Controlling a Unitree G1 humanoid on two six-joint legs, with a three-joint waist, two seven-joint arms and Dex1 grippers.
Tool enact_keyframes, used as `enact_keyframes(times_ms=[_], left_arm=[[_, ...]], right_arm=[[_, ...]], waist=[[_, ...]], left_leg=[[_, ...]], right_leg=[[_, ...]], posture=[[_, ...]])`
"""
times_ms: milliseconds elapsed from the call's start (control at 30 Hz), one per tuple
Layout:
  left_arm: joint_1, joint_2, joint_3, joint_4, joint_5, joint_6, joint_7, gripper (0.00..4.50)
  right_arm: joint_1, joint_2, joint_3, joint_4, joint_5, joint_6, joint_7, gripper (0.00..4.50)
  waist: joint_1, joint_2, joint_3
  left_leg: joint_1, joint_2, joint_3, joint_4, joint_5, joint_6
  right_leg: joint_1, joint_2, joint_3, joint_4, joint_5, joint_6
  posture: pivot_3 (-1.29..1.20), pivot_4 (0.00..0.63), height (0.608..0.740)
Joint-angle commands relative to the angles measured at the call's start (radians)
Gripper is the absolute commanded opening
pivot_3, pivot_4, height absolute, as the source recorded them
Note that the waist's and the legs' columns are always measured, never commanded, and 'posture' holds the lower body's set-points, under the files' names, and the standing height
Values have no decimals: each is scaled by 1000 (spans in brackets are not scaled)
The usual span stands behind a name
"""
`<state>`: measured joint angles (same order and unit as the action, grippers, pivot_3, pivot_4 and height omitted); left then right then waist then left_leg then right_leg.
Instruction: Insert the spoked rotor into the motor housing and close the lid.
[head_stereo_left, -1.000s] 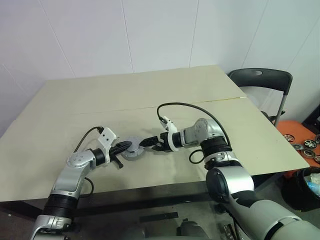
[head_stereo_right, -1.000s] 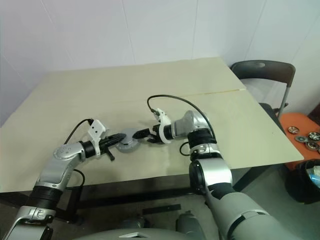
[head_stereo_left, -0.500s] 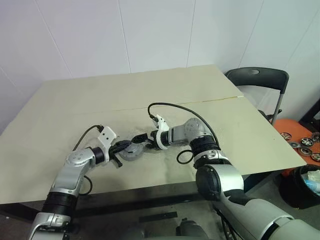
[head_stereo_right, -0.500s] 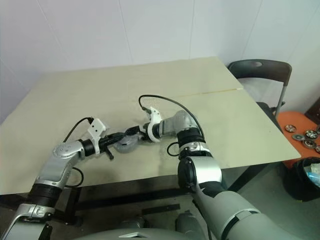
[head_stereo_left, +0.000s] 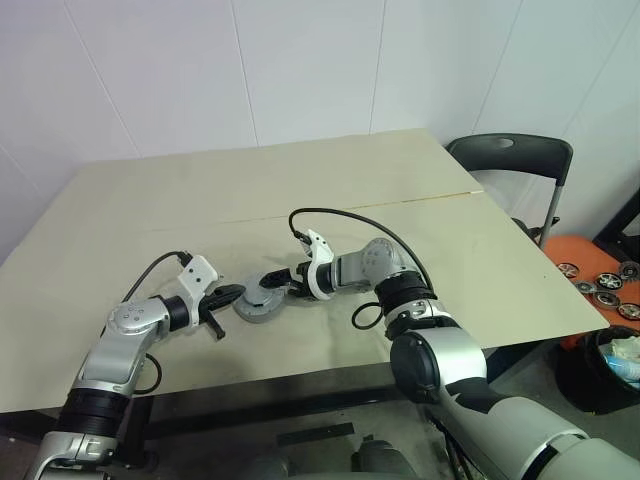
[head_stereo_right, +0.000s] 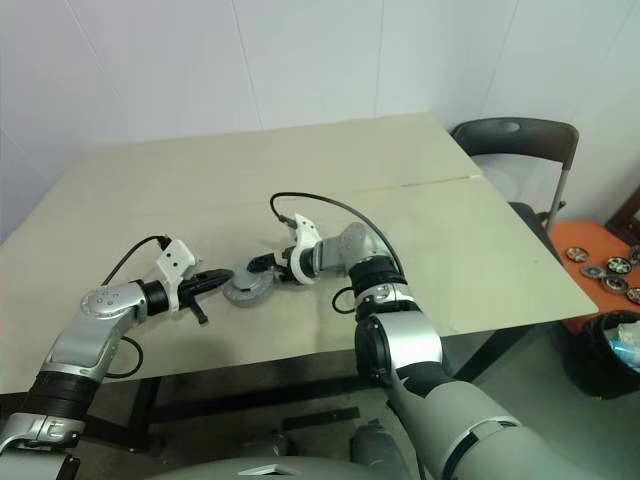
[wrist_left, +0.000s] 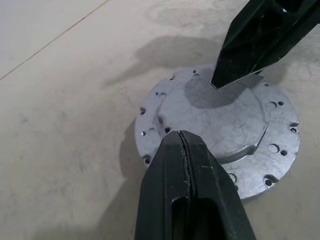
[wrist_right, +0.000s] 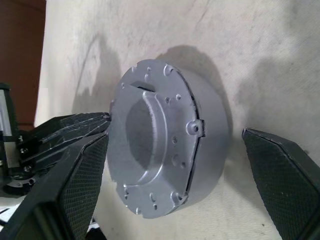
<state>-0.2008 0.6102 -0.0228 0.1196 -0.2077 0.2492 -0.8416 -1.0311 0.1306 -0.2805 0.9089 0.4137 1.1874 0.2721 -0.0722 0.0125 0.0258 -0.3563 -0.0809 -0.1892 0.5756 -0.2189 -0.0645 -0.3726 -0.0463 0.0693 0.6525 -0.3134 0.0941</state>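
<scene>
Tabletop: lid (wrist_right: 160, 145) between right tool (wrist_right: 180, 200) fingers.

Lid (wrist_left: 220, 125) seated flat on motor housing (wrist_right: 207, 135), smooth grey face up. Assembly lies between the right gripper's (wrist_right: 175, 165) fingers, just beyond the left gripper's (wrist_left: 192, 165) tip.

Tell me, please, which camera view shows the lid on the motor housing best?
The left wrist view: the lid shows face-on, smooth grey with small holes. The right wrist view shows it at a slant atop the motor housing; the eye views show it small.
</scene>
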Motion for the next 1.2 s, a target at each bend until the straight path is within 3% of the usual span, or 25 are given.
enact_keyframes(times_ms=[33,300,400,633,700,1033,1200], left_arm=[[6,-6,-31,43,33,24,4,0],[-10,-25,-40,47,40,17,15,0],[-8,-18,-32,52,44,10,22,0],[-5,-20,-29,62,55,5,22,0],[-6,-24,-31,65,58,3,22,0],[-13,-47,-27,76,75,-5,31,0],[-38,-65,17,125,122,-91,137,0]], right_arm=[[-58,116,-16,25,46,14,-12,4469],[-135,171,-87,105,120,-66,-46,4469],[-153,167,-134,139,155,-96,-51,3880],[-151,139,-173,147,193,-100,-16,1568],[-147,135,-174,148,194,-95,-14,1179],[-127,130,-117,152,156,-83,18,1179],[-126,129,-104,142,157,-107,50,1179]], waist=[[1,0,0],[-2,0,1],[-5,0,2],[-9,0,2],[-8,0,2],[-11,0,2],[-14,0,2]], left_leg=[[0,0,0,0,0,0],[-1,0,0,0,0,0],[-2,0,0,0,0,0],[-2,0,0,-1,0,0],[-2,0,0,-1,0,0],[-2,0,0,-1,0,0],[-2,0,0,-1,0,0]], right_leg=[[0,0,0,0,0,0],[0,0,0,0,1,-1],[0,1,0,0,1,-2],[0,1,0,0,2,-2],[0,0,0,0,2,-2],[0,1,0,0,2,-2],[0,1,0,0,2,-2]], posture=[[0,0,740],[0,0,740],[0,0,740],[0,0,740],[0,0,740],[0,0,740],[0,0,740]])
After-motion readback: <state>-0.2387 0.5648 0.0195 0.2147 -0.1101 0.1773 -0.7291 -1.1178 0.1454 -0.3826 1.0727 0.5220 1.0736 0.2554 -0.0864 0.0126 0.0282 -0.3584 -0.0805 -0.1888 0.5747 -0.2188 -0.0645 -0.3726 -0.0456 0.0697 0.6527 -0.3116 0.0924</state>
